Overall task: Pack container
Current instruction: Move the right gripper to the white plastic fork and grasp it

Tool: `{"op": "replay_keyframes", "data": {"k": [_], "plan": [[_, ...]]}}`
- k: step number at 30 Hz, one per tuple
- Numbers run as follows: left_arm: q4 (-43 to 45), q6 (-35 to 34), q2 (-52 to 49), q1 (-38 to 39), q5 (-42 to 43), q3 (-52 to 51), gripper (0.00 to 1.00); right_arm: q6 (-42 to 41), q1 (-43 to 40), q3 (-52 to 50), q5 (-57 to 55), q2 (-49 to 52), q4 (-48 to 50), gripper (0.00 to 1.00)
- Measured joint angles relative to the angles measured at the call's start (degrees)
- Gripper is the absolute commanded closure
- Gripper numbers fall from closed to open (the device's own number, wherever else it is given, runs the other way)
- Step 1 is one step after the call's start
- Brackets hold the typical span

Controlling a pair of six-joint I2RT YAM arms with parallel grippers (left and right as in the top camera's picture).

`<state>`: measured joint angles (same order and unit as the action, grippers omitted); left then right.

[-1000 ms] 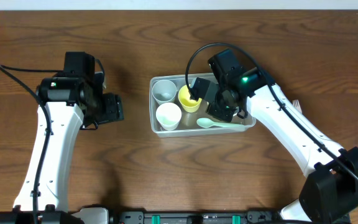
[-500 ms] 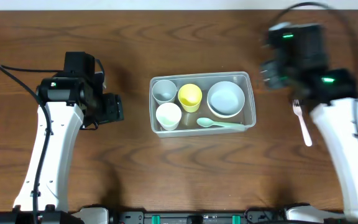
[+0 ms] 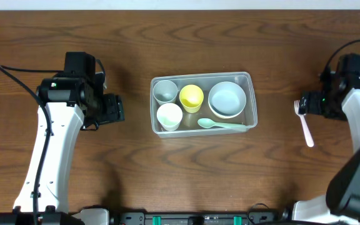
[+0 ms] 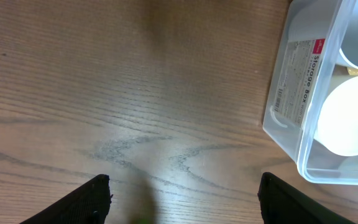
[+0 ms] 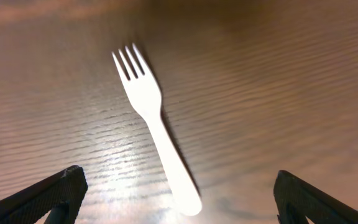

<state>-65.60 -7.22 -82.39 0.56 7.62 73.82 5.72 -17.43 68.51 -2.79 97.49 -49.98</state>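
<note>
white fork (image 3: 304, 124) on wooden table (image 3: 186, 175)

The dark brown wood-grain table top (image 4: 135, 93) is smooth, with a low sheen and soft reflections. The clear rectangular plastic container (image 3: 253, 103) has transparent, glossy walls; its white printed label (image 4: 296, 78), probably paper, adheres to one end. The white plastic fork (image 5: 156, 134) is smooth and semi-matt.
</note>
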Motion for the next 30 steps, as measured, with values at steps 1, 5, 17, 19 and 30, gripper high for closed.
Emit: {"op": "replay_keyframes", "data": {"k": [1, 5, 17, 19, 30], "plan": [[-0.02, 0.00, 0.00, 0.00, -0.02, 0.00, 0.23, 0.17, 0.02, -0.39, 0.35, 1.38, 0.39, 0.04], [0.00, 0.00, 0.00, 0.00, -0.02, 0.00, 0.23, 0.74, 0.02, -0.66, 1.40, 5.95, 1.42, 0.05], [0.00, 0.00, 0.00, 0.00, -0.02, 0.00, 0.23, 0.90, 0.02, -0.68, 2.93, 12.50, 2.95, 0.13], [0.00, 0.00, 0.00, 0.00, -0.02, 0.00, 0.23, 1.16, 0.02, -0.68, 3.02, 12.50, 2.95, 0.18], [-0.02, 0.00, 0.00, 0.00, -0.02, 0.00, 0.23, 1.20, 0.02, -0.68, 3.41, 12.50, 2.91, 0.31]]}}
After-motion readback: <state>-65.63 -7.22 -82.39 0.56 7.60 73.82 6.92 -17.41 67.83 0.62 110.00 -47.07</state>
